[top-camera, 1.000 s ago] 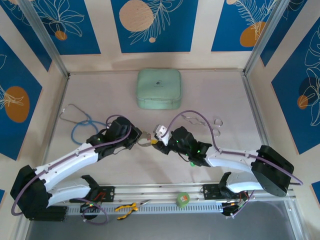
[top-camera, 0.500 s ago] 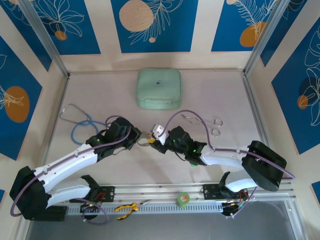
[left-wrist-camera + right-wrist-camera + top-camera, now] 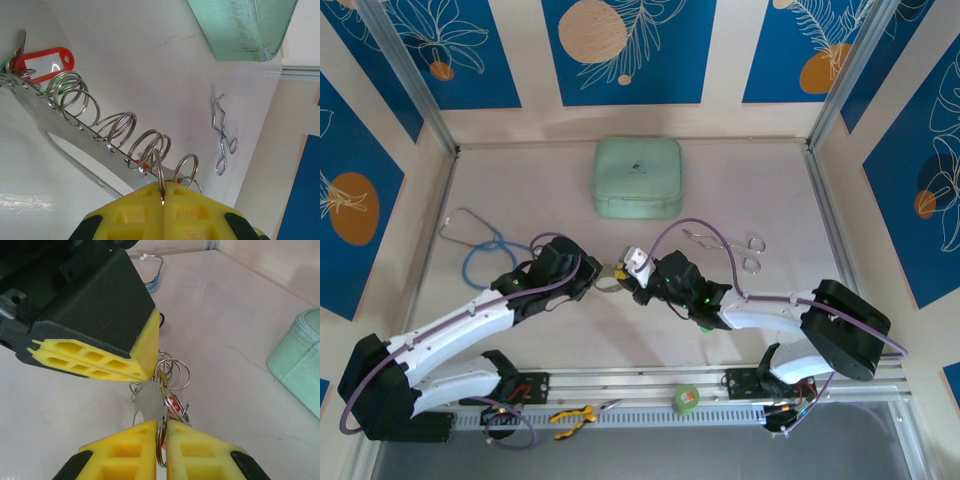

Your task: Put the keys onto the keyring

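At the middle of the table, seen from above, the left gripper and right gripper meet tip to tip with the keyring between them. A mint-green zip case lies closed well behind them, its contents hidden.

On the left wrist camera, the yellow fingers are pressed together, pinching one wire split ring of the keyring, a flat silvery strip with an oval slot and a row of such rings. A key with a red tag hangs at the strip's far end, and another red tag is right behind the fingers.

On the right wrist camera, the right gripper is closing on the strip's end and a ring. A red tag shows just beyond its fingertips, beside the left gripper's pads.
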Controlling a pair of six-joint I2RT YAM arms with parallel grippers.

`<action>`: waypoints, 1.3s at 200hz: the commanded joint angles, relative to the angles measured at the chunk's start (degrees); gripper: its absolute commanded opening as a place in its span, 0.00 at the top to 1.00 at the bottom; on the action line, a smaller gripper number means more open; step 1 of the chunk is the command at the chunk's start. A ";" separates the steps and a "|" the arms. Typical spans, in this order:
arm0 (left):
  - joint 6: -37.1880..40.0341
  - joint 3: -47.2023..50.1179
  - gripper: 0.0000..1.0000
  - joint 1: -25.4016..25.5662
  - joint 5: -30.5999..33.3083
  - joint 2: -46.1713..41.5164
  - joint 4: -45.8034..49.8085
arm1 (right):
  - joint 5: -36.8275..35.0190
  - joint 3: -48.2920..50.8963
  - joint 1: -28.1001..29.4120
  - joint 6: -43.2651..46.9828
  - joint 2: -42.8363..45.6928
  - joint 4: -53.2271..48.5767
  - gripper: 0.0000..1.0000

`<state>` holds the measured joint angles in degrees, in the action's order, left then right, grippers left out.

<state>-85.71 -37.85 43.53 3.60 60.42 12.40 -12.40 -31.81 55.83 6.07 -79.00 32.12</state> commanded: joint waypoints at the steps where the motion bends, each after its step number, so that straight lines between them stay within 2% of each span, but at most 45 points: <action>1: -1.40 0.45 1.00 0.77 1.67 -1.34 -1.17 | 0.89 -1.80 0.37 0.44 -0.41 1.90 0.95; 13: -1.42 0.56 1.00 0.77 2.01 -1.57 -0.82 | 0.96 -1.79 0.41 0.66 -0.32 1.61 1.00; 41: -0.63 1.44 1.00 0.79 4.02 -2.96 -0.77 | 0.72 -1.95 0.33 1.35 0.50 -0.54 1.00; 65: 3.08 2.67 0.60 0.77 7.68 -5.30 -1.54 | 0.54 -3.43 0.36 3.08 1.73 -6.49 1.00; 74: 8.30 2.33 0.49 0.77 10.54 -6.72 -0.69 | 0.54 -4.57 0.41 3.88 2.44 -10.03 1.00; 87: 18.33 0.73 0.39 0.76 16.44 -9.48 3.21 | 1.08 -6.35 0.09 4.70 3.67 -16.18 1.00; 103: 35.51 -0.21 0.28 0.78 23.74 -13.25 4.06 | 3.04 -8.88 -0.71 5.08 5.94 -25.01 1.00; 109: 42.90 0.13 0.23 0.77 25.13 -14.59 3.05 | 4.36 -9.87 -1.14 5.28 6.80 -28.61 1.00; 115: 51.02 0.74 0.23 0.79 25.10 -15.74 0.87 | 5.62 -11.07 -1.63 5.44 7.66 -32.00 1.00; 131: 69.83 3.16 0.23 0.71 21.21 -17.95 -3.12 | 8.93 -15.03 -2.81 6.33 9.16 -41.81 1.00; 145: 82.35 4.94 0.22 0.68 12.40 -19.10 -4.59 | 10.45 -19.45 -3.80 7.70 9.24 -50.62 1.00; 176: 97.52 7.86 0.26 0.73 -7.80 -19.51 -5.76 | 12.87 -28.02 -5.75 11.58 7.66 -66.19 1.00; 219: 99.91 14.40 0.25 0.77 -23.38 -14.01 -21.15 | 15.19 -35.68 -6.46 15.15 4.52 -78.06 1.00; 240: 98.05 14.67 0.25 0.76 -27.22 -7.97 -26.37 | 15.70 -37.45 -5.87 15.71 3.37 -79.98 1.00; 260: 94.67 13.67 0.33 0.82 -30.58 -2.88 -30.37 | 15.74 -39.15 -5.53 15.98 2.34 -81.43 1.00</action>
<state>10.37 -23.53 44.01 -18.17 53.65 -8.23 0.64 -67.77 49.69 20.45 -75.79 -43.86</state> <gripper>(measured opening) 0.707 0.048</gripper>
